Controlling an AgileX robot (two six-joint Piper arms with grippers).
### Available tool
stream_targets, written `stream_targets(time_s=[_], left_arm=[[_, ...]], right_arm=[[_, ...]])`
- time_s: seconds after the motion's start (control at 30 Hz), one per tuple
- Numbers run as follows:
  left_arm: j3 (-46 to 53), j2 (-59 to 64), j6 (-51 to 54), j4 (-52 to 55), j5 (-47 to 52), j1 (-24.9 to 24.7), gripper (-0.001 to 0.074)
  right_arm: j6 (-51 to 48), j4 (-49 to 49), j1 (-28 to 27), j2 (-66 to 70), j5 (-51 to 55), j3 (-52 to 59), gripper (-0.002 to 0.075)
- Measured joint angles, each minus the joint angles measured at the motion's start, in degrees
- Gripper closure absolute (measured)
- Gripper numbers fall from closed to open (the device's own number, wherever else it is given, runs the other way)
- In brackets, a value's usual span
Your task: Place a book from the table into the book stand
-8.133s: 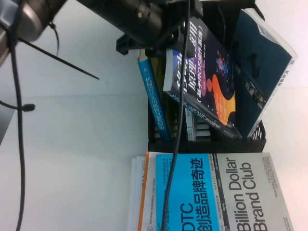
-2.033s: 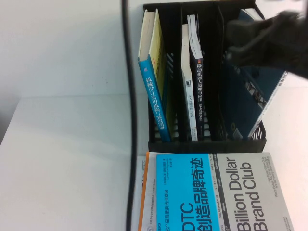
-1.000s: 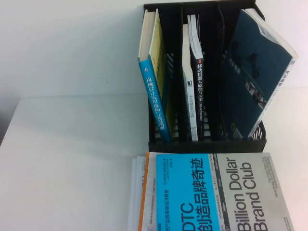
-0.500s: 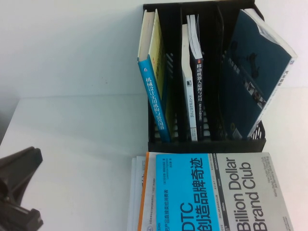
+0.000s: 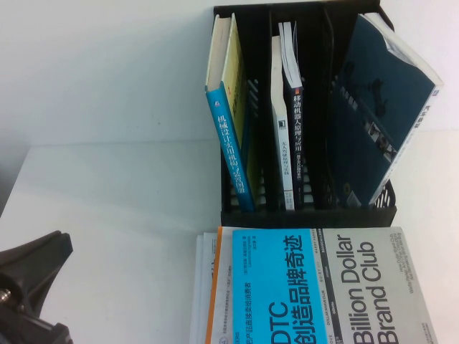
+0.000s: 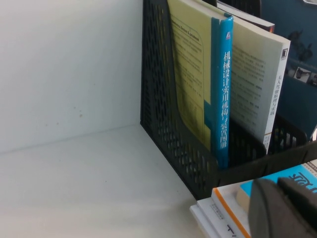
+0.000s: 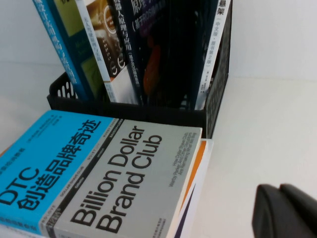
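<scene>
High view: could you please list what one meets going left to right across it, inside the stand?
Inside the book stand: blue-spined book → white-spined book → the book with the dark spine → teal-covered book.

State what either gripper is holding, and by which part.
Nothing. The left gripper is shut and empty beside the book stack; the right gripper also holds nothing.

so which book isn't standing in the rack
The cyan-and-grey "Billion Dollar Brand Club" book. It lies flat, cover up, atop a stack on the table in front of the rack; every visible book outside that stack stands or leans in a slot.
</scene>
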Motion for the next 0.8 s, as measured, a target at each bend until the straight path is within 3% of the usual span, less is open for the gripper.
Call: stream_targets(time_s=[0.57,0.67,0.8], left_arm=[[0.76,-0.56,-0.09,0.0,0.35,0.27,0.0736],[3.7,-3.68,-1.03,0.0,0.35,2.98,0.0736],[8.94,-10.45,-2.61,-0.44,0.35,10.67,0.0736]], right_arm=[[0.09,0.12,0.0,0.0,-1.39,2.77,0.0729],[0.09,0.12,0.0,0.0,-1.39,2.77,0.0729],[0.09,0.12,0.0,0.0,-1.39,2.77,0.0729]])
